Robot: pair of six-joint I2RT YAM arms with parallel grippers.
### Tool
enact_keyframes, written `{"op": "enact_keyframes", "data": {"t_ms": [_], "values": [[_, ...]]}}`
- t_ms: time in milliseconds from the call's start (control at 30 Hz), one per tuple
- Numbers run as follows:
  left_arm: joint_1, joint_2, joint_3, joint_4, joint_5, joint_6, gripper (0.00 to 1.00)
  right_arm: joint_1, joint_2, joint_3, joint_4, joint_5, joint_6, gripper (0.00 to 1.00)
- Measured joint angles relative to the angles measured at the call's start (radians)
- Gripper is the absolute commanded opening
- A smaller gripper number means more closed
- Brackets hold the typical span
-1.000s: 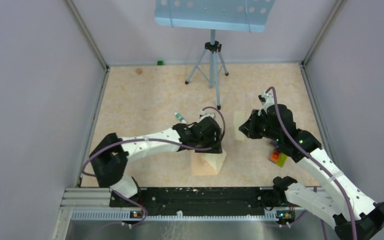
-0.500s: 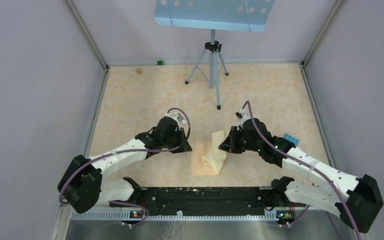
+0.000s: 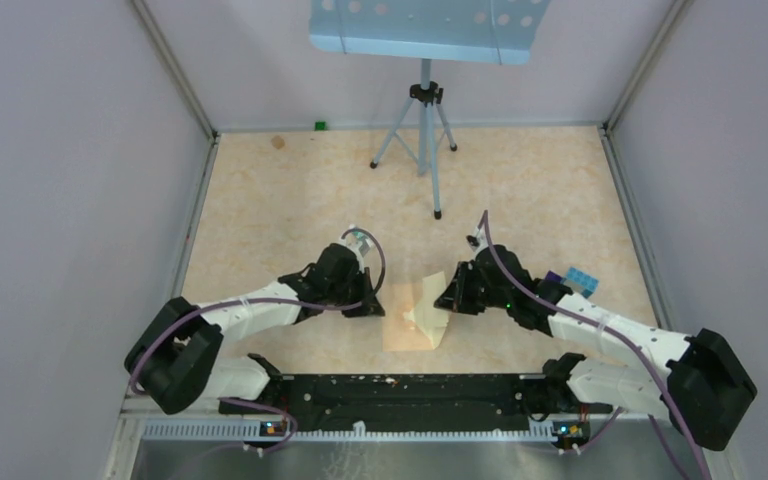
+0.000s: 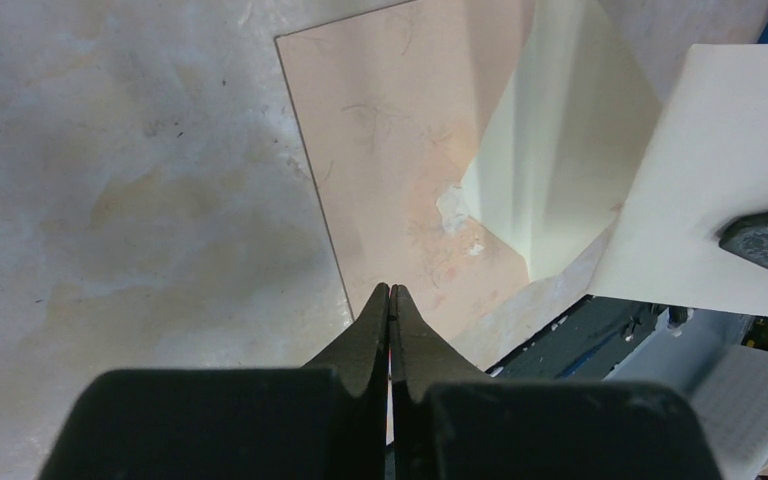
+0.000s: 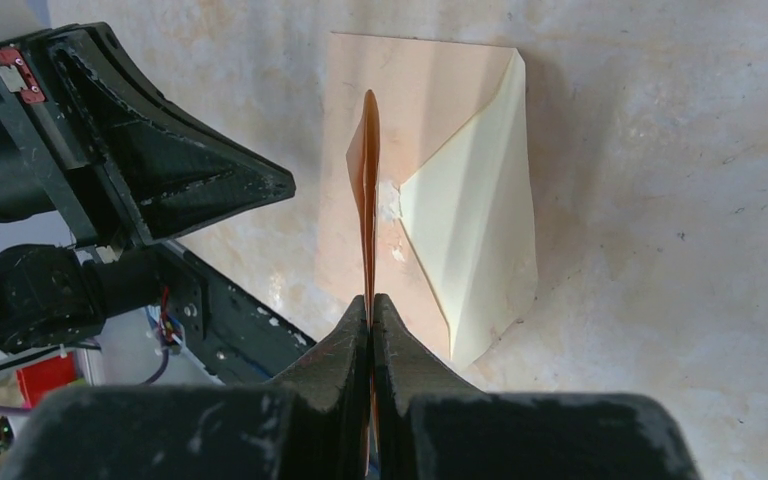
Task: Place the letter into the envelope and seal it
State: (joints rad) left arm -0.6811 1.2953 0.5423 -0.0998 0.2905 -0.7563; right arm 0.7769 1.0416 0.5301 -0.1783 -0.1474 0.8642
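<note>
Since half a second ago the letter (image 3: 426,308) has shifted and come down only slightly, still held up in my right gripper. Both of my arms have drawn slightly nearer their bases. A second ago my left arm lay over the envelope and my right was out at the pale sheet further back.

Now the envelope lies flat on the worktop (image 3: 290,200), just ahead of my bases. Its creased cream open flap rests over its right part, overhanging the right edge. None of the letter is tucked inside.

My right gripper (image 5: 370,300) is pinched closed on the letter, holding it up edge-on above the envelope. My left gripper (image 4: 390,292) has its fingers pressed together with nothing visible between them. It sits at the envelope's near left edge, and I cannot tell whether it touches the paper.

As I judge it, the letter has been brought to the envelope, but insertion is not finished. The sheet is still to slide into the envelope, and the sealing has not begun.
</note>
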Motion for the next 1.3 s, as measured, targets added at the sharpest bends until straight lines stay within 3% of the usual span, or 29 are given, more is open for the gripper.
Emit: {"op": "enact_keyframes", "data": {"t_ms": [733,1300], "values": [[0.0,0.055,-0.021,0.016,-0.015,0.019,0.0,-0.058,0.031,-0.144,0.085,-0.025,-0.087,0.0],[0.002,0.123,-0.003,0.06,0.011,0.026,0.0,-0.067,0.102,-0.158,0.138,-0.043,-0.087,0.0]]}}
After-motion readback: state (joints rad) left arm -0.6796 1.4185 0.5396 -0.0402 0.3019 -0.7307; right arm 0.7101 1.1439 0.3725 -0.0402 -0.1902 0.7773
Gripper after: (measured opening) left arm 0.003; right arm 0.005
